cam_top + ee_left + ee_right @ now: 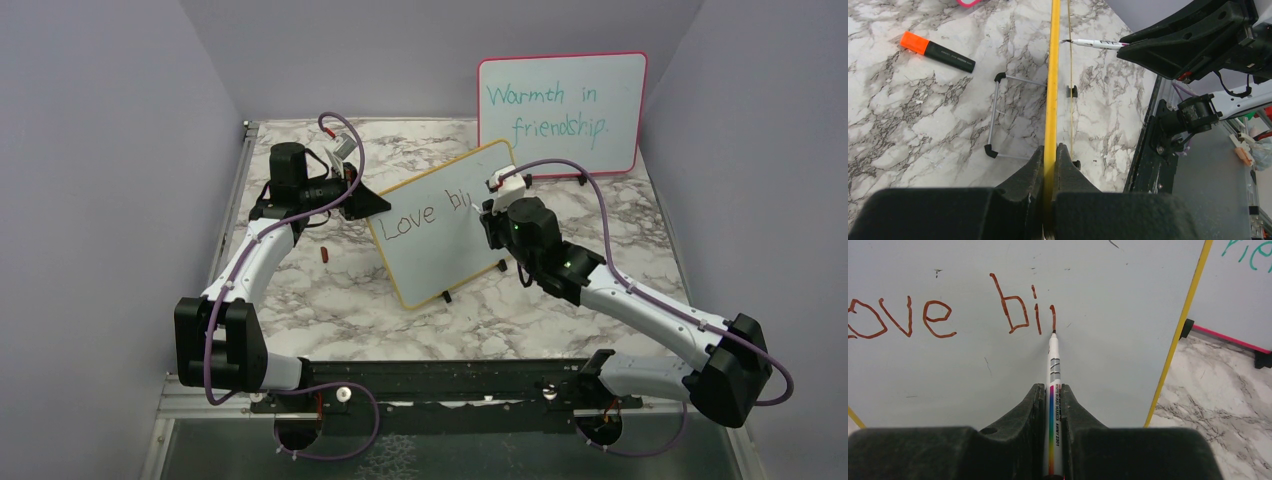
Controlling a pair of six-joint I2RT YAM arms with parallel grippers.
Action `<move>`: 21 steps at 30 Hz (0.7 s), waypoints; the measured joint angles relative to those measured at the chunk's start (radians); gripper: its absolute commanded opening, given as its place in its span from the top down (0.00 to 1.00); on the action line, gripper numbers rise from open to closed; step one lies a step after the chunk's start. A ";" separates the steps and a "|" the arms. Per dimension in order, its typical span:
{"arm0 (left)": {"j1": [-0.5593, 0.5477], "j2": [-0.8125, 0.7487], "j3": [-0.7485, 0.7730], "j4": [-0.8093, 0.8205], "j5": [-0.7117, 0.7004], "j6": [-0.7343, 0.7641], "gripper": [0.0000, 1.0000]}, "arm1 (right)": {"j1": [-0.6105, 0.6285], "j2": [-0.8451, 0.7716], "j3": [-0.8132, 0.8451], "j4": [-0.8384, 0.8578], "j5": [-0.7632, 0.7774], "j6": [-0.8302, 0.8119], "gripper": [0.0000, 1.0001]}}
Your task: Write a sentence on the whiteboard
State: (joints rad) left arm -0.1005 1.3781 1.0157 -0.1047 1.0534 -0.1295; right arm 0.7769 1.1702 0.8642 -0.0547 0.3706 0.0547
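The whiteboard (440,250), white with a thin yellow frame, stands tilted mid-table. My left gripper (365,200) is shut on its left edge; in the left wrist view the yellow frame (1051,75) runs up from between the closed fingers of the left gripper (1050,150). My right gripper (1053,392) is shut on a white marker (1054,360) with a rainbow stripe. The marker's tip touches the board at the foot of a fresh short stroke. The sentence (948,315) reads "Love bi" plus that stroke, in dark red-brown. From above, the right gripper (488,208) sits at the board's right part.
A pink-framed board (560,110) with teal writing leans at the back right. A black marker with an orange cap (938,50) lies on the marble table behind the whiteboard. A thin wire stand (998,115) holds up the board. A black rail (440,385) spans the near edge.
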 measured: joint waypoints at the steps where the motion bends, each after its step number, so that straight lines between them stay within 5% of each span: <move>1: 0.000 0.000 0.000 0.000 0.000 0.000 1.00 | 0.000 0.000 0.000 0.000 0.000 0.000 0.99; 21: 0.000 0.000 0.000 0.000 0.000 0.000 1.00 | 0.000 -0.002 -0.004 0.038 0.000 -0.014 0.99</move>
State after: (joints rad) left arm -0.1005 1.3781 1.0157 -0.1051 1.0538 -0.1291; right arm 0.7769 1.1683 0.8604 -0.0170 0.3710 0.0402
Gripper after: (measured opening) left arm 0.046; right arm 0.174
